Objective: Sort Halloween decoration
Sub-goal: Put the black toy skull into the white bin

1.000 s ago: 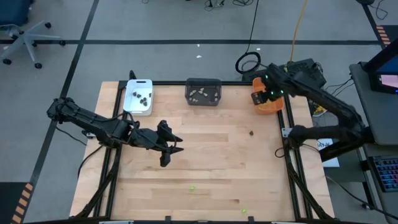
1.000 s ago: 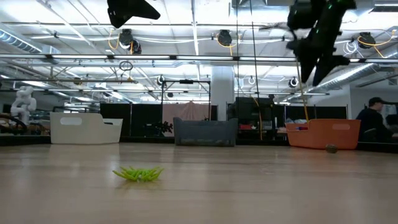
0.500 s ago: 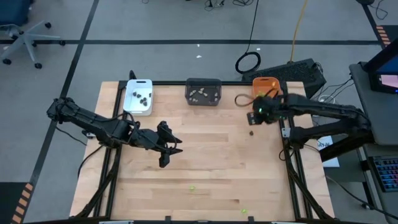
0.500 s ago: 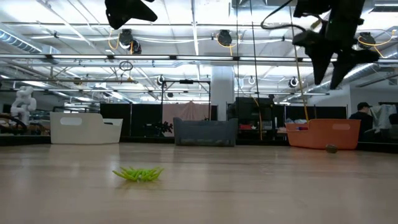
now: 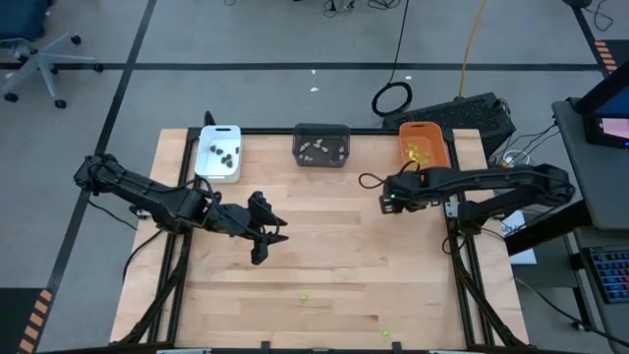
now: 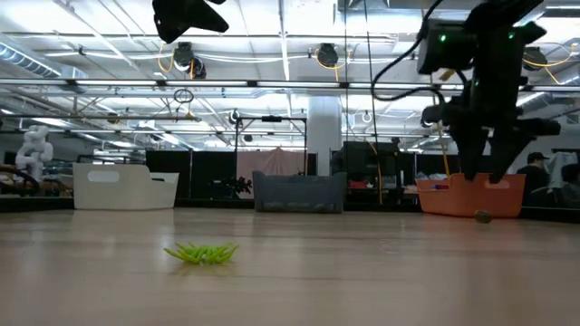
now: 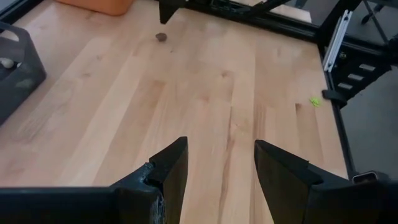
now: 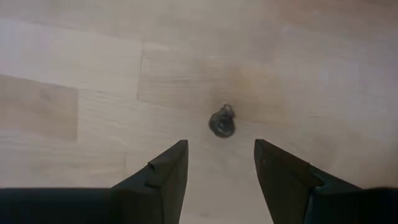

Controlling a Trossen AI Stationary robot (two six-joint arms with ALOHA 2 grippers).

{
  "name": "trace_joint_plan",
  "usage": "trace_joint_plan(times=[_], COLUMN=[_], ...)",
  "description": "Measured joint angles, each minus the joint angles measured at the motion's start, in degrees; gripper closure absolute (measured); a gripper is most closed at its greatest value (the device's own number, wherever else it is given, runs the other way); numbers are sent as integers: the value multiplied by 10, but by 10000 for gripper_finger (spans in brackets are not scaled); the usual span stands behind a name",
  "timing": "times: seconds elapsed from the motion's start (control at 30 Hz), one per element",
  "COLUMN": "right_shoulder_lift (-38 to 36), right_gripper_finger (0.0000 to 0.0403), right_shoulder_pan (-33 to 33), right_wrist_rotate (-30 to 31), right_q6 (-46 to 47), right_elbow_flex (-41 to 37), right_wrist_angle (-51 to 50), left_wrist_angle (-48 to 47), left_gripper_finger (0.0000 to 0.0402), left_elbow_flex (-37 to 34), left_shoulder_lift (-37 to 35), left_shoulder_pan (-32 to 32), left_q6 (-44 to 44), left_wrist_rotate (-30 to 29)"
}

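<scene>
overhead camera looks straight down on the table (image 5: pixel 324 256); low one looks level across it; wrist cameras look close down at its boards, all sharing it.

No readable text, labels, brands, numbers or signs in any view. Trays, surface, arms, floor: no legible marking. Screen at right edge of high view: glowing, nothing legible.

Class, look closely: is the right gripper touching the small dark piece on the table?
Apart. The right wrist view shows bare wood between the open right gripper and the dark piece, which lies ahead of its fingertips.
</scene>
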Motion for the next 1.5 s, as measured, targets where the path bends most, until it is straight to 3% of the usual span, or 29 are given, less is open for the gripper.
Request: trace_joint_plan(times=[0.37,0.77,1.3,1.5], right_shoulder_lift=[113,174,182,182], right_gripper_finger=[234,234,236,282], right_shoulder_pan=[0,-1,-4,-4], right_wrist_rotate=[-18,-1,10,11], right_q6=[-7,-29,-51,-63], right_elbow_flex=[-2,-1,-2,-2], right_wrist_angle=[23,82,117,124], left_wrist_angle=[-51,-54,-54,-54], left_gripper_finger=[219,219,219,219], left_elbow_flex=[0,0,0,0], left_shoulder_lift=[0,0,0,0], left_shoulder_pan=[0,0,0,0], left_q6=[0,0,0,0], left_wrist_rotate=[16,16,14,14])
